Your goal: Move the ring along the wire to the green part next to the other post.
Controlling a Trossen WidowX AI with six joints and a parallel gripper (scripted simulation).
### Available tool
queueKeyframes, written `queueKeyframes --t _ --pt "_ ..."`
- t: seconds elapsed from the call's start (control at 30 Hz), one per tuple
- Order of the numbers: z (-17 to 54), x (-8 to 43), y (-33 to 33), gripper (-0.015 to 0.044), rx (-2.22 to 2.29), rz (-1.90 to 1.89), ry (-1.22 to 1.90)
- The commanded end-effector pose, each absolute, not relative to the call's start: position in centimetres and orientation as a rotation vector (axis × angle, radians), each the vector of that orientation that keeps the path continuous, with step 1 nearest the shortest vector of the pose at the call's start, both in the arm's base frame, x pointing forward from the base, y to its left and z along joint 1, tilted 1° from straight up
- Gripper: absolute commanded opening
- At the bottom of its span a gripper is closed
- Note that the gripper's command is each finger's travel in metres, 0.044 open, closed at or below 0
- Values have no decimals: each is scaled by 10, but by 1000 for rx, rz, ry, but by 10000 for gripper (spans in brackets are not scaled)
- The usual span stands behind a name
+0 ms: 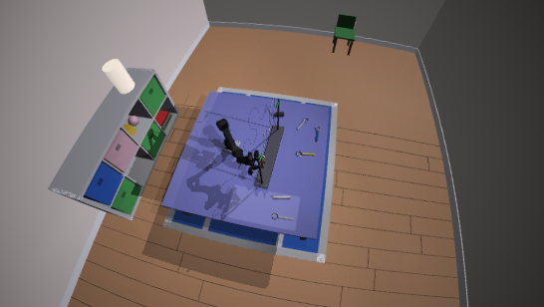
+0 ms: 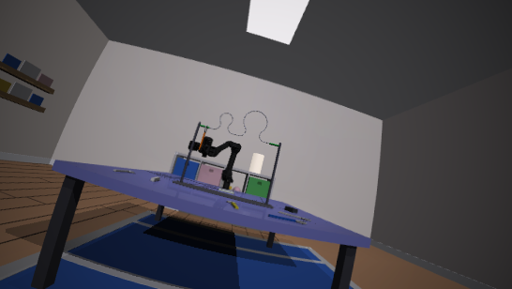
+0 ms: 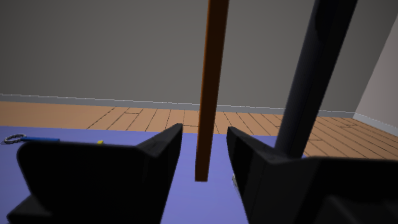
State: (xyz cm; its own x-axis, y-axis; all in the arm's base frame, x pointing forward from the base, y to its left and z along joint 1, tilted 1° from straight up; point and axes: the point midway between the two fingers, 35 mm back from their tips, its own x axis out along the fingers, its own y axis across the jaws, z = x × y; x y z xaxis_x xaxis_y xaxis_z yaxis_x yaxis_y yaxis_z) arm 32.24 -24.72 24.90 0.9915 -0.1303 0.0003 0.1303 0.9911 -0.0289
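The orange handle (image 2: 203, 140) (image 3: 212, 75) hangs upright below the green part (image 2: 204, 126) of the wire, beside the near post (image 2: 189, 155) (image 3: 315, 75). The ring at its top is too small to make out. My gripper (image 3: 204, 130) is partly open. In the wrist view the handle's lower end shows between the fingertips with a gap on both sides; no finger grips it. The post stands just right of the handle, behind the right finger. The thin grey wire (image 2: 255, 111) loops up and across to the other green part (image 2: 274, 144) at the other post (image 2: 276, 174).
A dark base bar (image 1: 272, 154) (image 2: 225, 192) carries both posts. A yellow wrench (image 1: 309, 154), a blue wrench (image 1: 317, 135) (image 3: 37, 138) and other tools lie on the table beyond the bar. A dark object (image 2: 291, 209) lies near the other post.
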Motion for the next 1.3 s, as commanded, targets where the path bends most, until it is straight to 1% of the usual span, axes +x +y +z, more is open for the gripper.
queueKeyframes --t 0.0,0.2,1.1,1.27 --pt "251 330 -248 160 -29 -132 -3" --pt "250 337 -248 160 -29 -132 -3" --pt "250 337 -248 160 -29 -132 -3" --pt "250 337 -247 29 -31 -128 -2"
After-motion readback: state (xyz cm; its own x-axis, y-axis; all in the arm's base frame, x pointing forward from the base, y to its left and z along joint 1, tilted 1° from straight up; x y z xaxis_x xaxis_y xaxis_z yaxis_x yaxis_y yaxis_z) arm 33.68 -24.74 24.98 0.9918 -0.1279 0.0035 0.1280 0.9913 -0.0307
